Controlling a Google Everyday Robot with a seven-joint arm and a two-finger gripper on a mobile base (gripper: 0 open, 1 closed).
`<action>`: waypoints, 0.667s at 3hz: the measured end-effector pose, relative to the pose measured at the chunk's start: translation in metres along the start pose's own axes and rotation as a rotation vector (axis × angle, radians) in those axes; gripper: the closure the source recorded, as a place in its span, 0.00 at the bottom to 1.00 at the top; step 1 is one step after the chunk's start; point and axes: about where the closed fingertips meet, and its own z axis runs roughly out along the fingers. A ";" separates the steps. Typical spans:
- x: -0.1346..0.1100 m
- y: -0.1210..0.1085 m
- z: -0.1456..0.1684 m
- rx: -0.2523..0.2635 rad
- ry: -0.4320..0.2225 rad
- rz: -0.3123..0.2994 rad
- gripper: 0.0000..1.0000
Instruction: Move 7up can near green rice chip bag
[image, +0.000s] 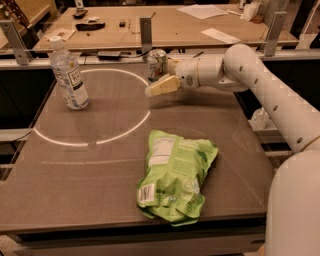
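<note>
While 7up can (157, 63) stands at bench (75, 175) far edge, pincer (161, 85) sits beside it, grip open; green rice chip bag (176, 181) near front edge.

Gripper (161, 84) at 7up can (156, 62), far edge; bare tabletop (95, 170) between can and green rice chip bag (175, 182); water bottle (69, 75) well left.
</note>
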 end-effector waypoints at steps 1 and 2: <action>-0.007 -0.007 0.002 -0.008 -0.008 -0.013 0.01; -0.008 -0.012 0.000 -0.011 -0.009 -0.021 0.19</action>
